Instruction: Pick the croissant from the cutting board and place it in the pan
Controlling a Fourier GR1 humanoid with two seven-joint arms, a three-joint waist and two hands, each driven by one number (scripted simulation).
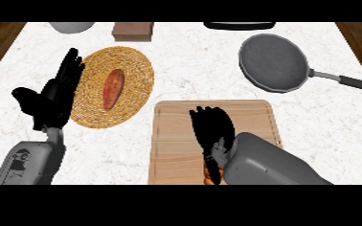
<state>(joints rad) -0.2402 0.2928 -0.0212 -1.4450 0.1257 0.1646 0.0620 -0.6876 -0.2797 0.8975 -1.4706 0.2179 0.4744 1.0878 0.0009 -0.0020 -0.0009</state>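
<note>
One croissant (206, 178) (an orange-brown sliver) lies at the near edge of the cutting board (176, 139) beneath the right hand (212, 129), fingers (205, 117) straight. The left hand (53, 98) rests open at the left edge of the counter (198, 72).

Bare counter (205, 72) between cutting board (173, 124) and pan (274, 61).

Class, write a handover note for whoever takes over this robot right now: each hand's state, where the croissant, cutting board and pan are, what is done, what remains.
Left hand: open, fingers up, resting at the view's left beside the woven mat.
Right hand: open, fingers straight, over the cutting board.
Croissant: mostly hidden under the right hand; an orange sliver shows at the board's near edge.
Pan: beyond the board, to the right, nothing in it.
Done: nothing yet; croissant not in the pan.
Left: grasp it, carry it over, set it inside.
</note>
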